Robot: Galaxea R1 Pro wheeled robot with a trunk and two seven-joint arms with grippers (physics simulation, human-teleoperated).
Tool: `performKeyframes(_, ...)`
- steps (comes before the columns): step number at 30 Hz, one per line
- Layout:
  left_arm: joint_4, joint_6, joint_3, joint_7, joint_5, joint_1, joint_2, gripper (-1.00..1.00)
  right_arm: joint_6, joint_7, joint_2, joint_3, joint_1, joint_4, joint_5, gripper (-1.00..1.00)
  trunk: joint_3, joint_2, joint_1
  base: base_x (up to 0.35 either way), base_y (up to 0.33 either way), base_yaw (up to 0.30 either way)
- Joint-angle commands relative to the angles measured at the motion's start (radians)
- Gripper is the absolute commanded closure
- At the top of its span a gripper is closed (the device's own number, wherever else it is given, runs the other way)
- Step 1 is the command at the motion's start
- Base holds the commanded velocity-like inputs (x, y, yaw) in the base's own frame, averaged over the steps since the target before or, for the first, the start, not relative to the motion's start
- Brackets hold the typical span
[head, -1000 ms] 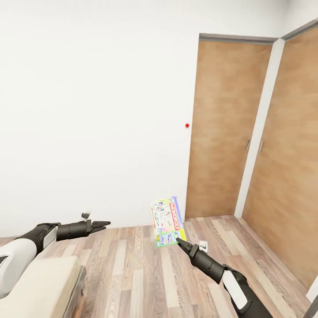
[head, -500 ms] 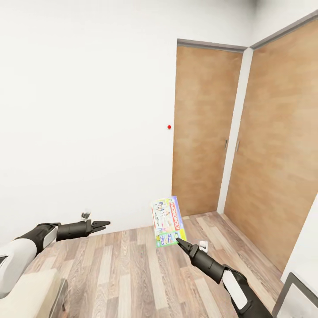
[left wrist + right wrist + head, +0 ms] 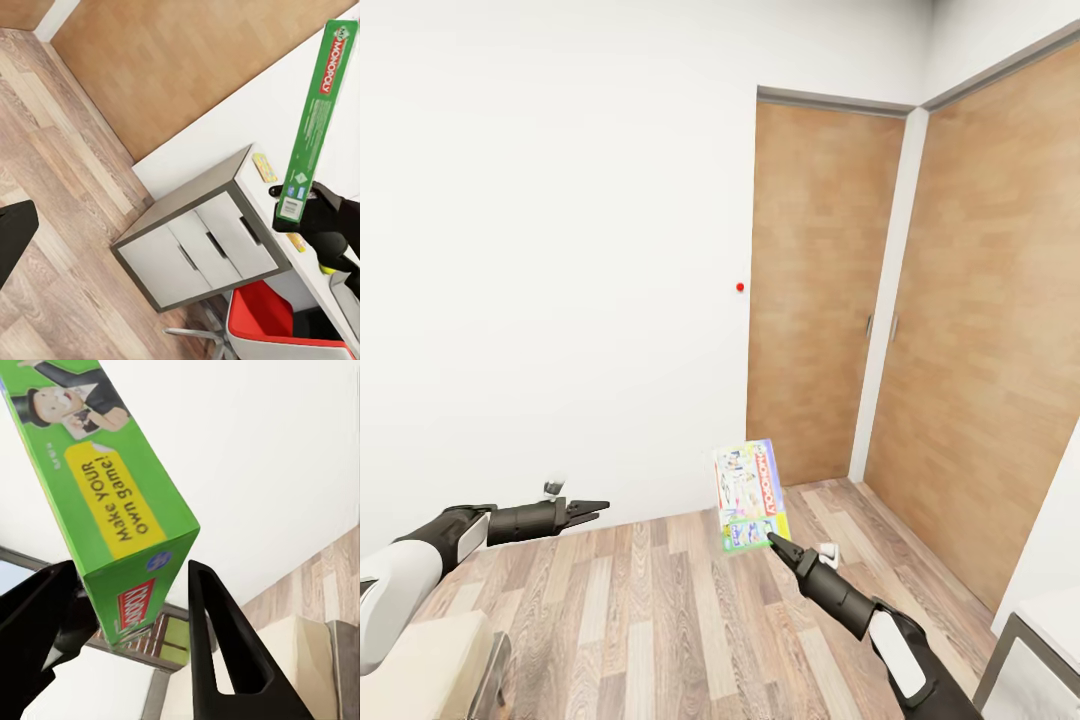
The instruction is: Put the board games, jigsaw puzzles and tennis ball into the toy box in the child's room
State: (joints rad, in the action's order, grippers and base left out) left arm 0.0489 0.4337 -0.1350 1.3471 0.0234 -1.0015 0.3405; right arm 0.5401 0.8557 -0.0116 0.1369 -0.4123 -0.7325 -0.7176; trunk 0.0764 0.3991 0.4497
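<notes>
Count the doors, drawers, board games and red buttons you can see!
Wooden doors: 2
Drawers: 3
Monopoly board game: 1
Red wall button: 1
Total: 7

We see the Monopoly board game (image 3: 752, 497) held upright off the wood floor, gripped at its lower end by our right gripper (image 3: 773, 543). Box is flat, green-edged, with printed faces and a "Make YOUR own game!" label (image 3: 112, 502). From the left wrist camera its green spine (image 3: 315, 120) stands above the bench (image 3: 259, 124), whose pale top carries a small multicoloured flat piece (image 3: 264, 167) near the drawer-end edge.
</notes>
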Motion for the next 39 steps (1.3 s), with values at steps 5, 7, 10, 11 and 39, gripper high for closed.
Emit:
performKeyframes(5, 0.000, 0.011, -0.004, 0.003, 0.002, 0.000, 0.000, -1.00, 0.008, 0.008, -0.001, 0.068, 0.001, -0.013, 0.000, 1.00, -0.008, 0.001, 0.000, 0.000, 0.000, 0.000)
performKeyframes(7, 0.000, 0.010, -0.004, 0.004, 0.003, 0.000, 0.000, -1.00, 0.009, 0.008, -0.001, 0.074, 0.001, -0.016, -0.001, 1.00, -0.011, 0.001, 0.000, 0.000, 0.000, 0.000)
performKeyframes(10, 0.000, 0.010, -0.004, 0.003, 0.003, 0.000, -0.001, -1.00, 0.020, 0.006, -0.001, 0.078, 0.000, -0.062, 0.000, 1.00, -0.016, 0.001, 0.000, 0.000, 0.000, 0.000)
performKeyframes(11, 0.000, 0.010, -0.004, 0.003, 0.003, 0.000, -0.001, -1.00, 0.025, 0.006, 0.000, 0.079, 0.000, -0.075, 0.000, 1.00, -0.018, 0.001, 0.000, 0.000, 0.000, 0.000)
performKeyframes(39, 0.142, 0.132, 0.000, 0.112, 0.010, 0.000, 0.061, -1.00, 0.163, 0.106, 0.136, 0.237, 0.062, -0.206, -0.013, 1.00, -0.037, 0.001, 0.000, 0.000, 0.000, -0.183)
